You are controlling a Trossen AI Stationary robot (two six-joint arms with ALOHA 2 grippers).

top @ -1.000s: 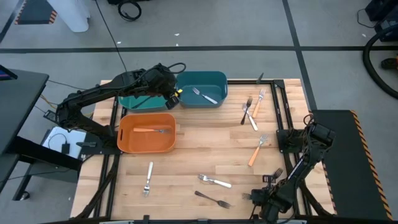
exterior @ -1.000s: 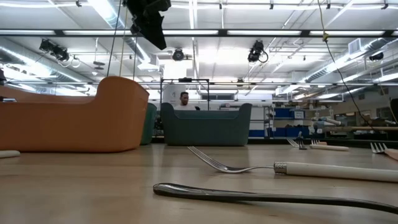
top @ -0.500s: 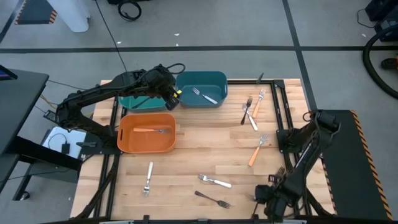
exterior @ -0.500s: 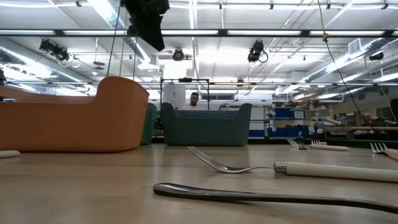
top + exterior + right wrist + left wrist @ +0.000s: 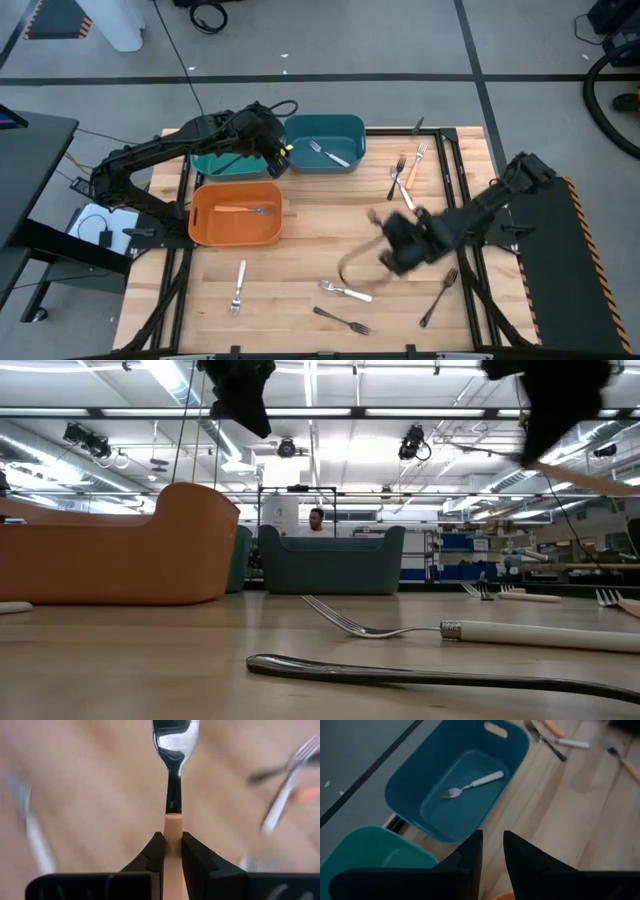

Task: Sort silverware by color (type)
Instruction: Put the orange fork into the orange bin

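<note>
My right gripper (image 5: 172,845) hangs blurred over the middle right of the table (image 5: 398,247), shut on a fork (image 5: 174,780) with a tan handle and a silver head. My left gripper (image 5: 492,852) stands open and empty high above the bins (image 5: 268,140). The blue bin (image 5: 325,130) holds a white-handled fork (image 5: 330,153). In the orange bin (image 5: 235,230) lies an orange-handled fork (image 5: 245,209). Several forks lie flat on the wood, among them a black one (image 5: 438,297), a white-handled one (image 5: 346,292) and a cluster (image 5: 405,175) at the far right. My right gripper pinches the fork's tan handle (image 5: 172,822) between its two fingers, close to where the handle meets the silver neck. The fork runs crosswise to the fingers, and its head (image 5: 175,740) sticks out to one side. It is lifted clear of the table.
A teal bin (image 5: 215,165) sits partly under my left arm, beside the blue one. Another black fork (image 5: 340,320) and a pale fork (image 5: 237,287) lie toward the near edge. Bare wood stretches between the orange bin and my right gripper.
My right gripper has swung from the table's near right corner up and toward the middle of the table, rolling as it went. It now shows blurred at the upper right of the low view. A black fork shows where the arm stood.
</note>
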